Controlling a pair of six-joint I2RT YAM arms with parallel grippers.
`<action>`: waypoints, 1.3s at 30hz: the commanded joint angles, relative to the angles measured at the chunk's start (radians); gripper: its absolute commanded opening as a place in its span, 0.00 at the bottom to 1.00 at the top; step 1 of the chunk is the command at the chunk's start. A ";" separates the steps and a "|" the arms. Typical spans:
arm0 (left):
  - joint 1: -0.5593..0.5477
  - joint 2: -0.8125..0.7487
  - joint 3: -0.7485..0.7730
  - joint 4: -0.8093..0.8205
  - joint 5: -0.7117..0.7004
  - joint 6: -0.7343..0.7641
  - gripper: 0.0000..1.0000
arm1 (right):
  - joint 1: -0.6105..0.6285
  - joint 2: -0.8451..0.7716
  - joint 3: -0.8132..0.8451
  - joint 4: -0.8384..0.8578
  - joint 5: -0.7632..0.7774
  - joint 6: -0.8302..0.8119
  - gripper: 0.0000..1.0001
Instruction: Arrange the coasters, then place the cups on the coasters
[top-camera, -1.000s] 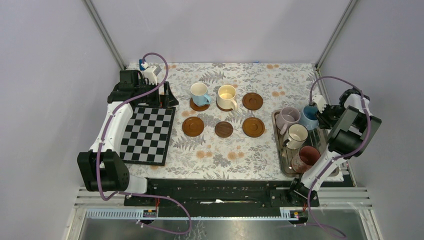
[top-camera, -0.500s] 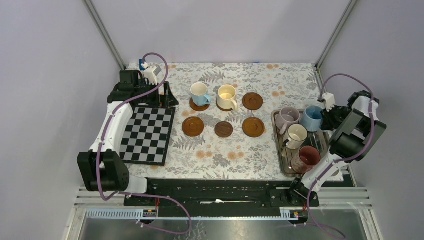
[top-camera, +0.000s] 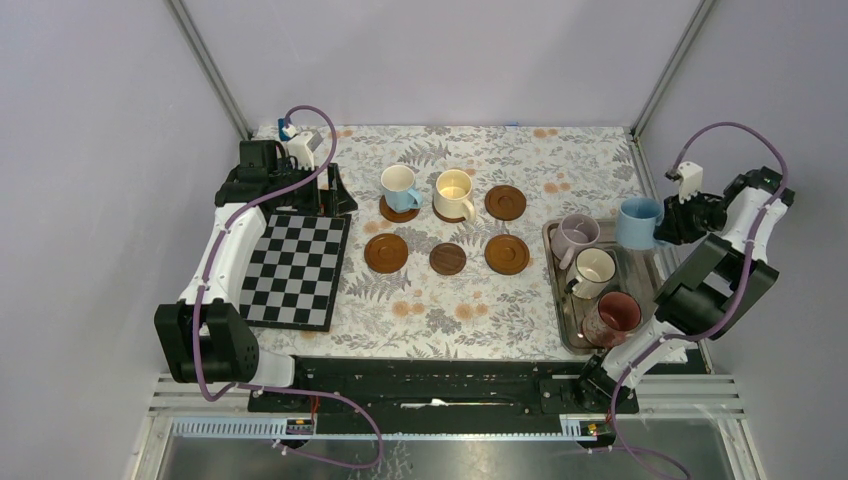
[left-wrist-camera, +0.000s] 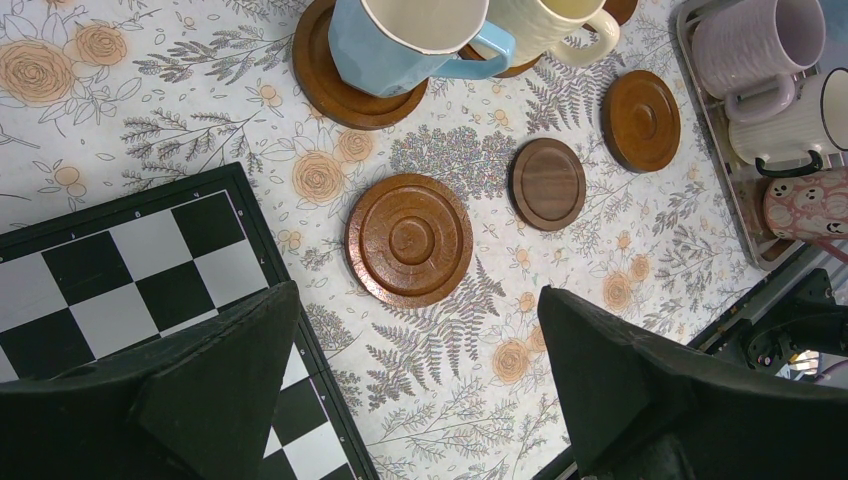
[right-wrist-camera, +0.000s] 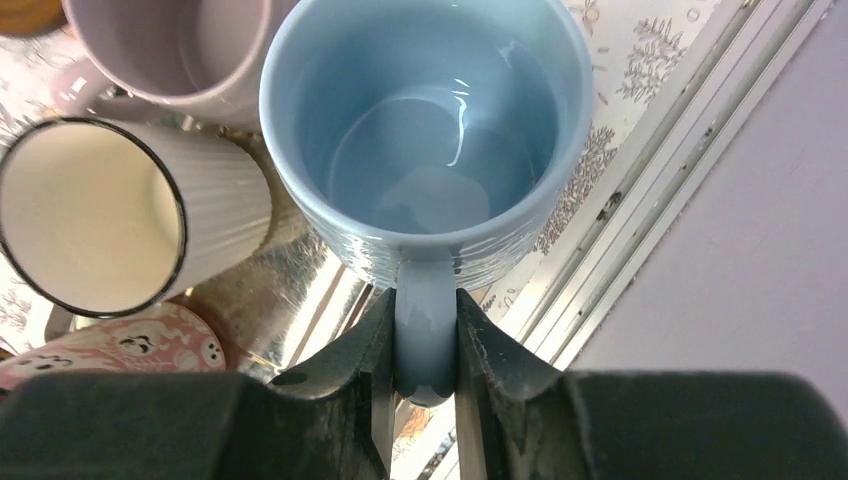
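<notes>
Blue cup (right-wrist-camera: 425, 150), pinched by its handle in the right gripper (right-wrist-camera: 425, 320). Bare coasters (top-camera: 506, 254) lie well to its left, past the tray (top-camera: 551, 272)

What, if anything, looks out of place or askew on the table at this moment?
Nothing looks spilled or broken. The only oddity is the small dark brown wooden coaster in the middle of the near row: it is darker and looks smaller than the orange-brown coasters either side.

Plain lilac-grey walls (top-camera: 100, 150) and aluminium posts (top-camera: 210, 70) enclose a floral-clothed table (top-camera: 440, 310).
</notes>
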 joint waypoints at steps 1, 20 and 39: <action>0.000 -0.001 0.001 0.044 0.029 -0.004 0.99 | 0.005 -0.082 0.100 -0.028 -0.168 0.067 0.00; 0.000 -0.002 0.001 0.052 0.029 -0.011 0.99 | 0.486 -0.326 -0.035 0.651 -0.054 0.867 0.00; 0.001 0.002 0.004 0.053 0.029 -0.014 0.99 | 0.814 -0.235 -0.313 0.978 0.166 0.948 0.00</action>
